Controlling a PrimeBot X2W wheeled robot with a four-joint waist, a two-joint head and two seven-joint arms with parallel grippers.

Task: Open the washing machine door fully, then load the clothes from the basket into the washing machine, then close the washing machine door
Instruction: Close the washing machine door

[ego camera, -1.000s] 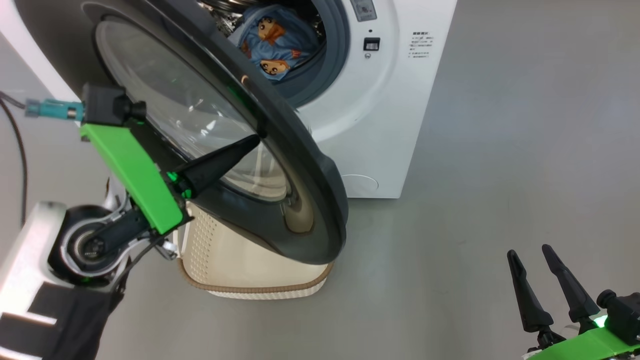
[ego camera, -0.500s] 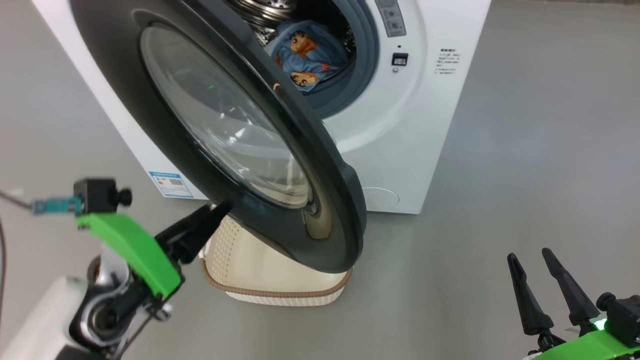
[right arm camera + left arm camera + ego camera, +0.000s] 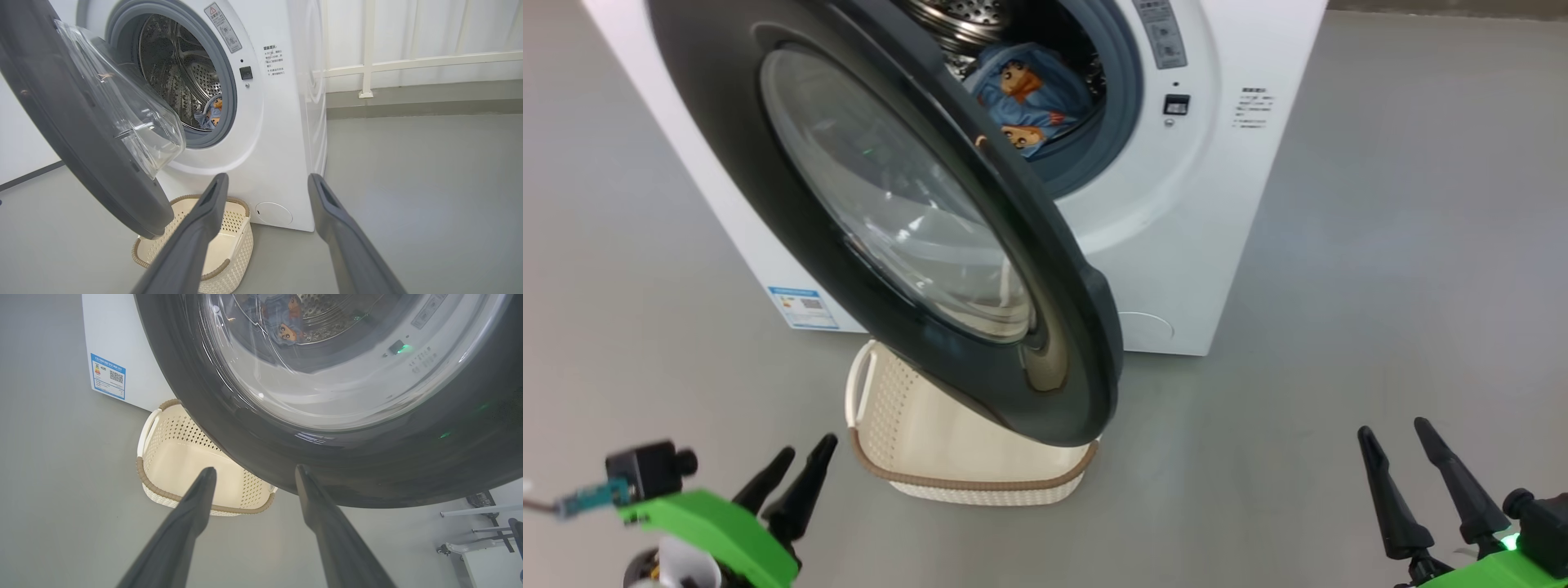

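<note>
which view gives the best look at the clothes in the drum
The head view: the clothes lie in plain sight through the open mouth of the washing machine. The left wrist view shows them distorted through the door glass; the right wrist view catches a small part.

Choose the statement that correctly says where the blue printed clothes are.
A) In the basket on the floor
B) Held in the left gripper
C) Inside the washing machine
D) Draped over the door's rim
C: the clothes lie inside the washing machine, seen past the partly open door. The part of the basket that shows is bare.
</note>
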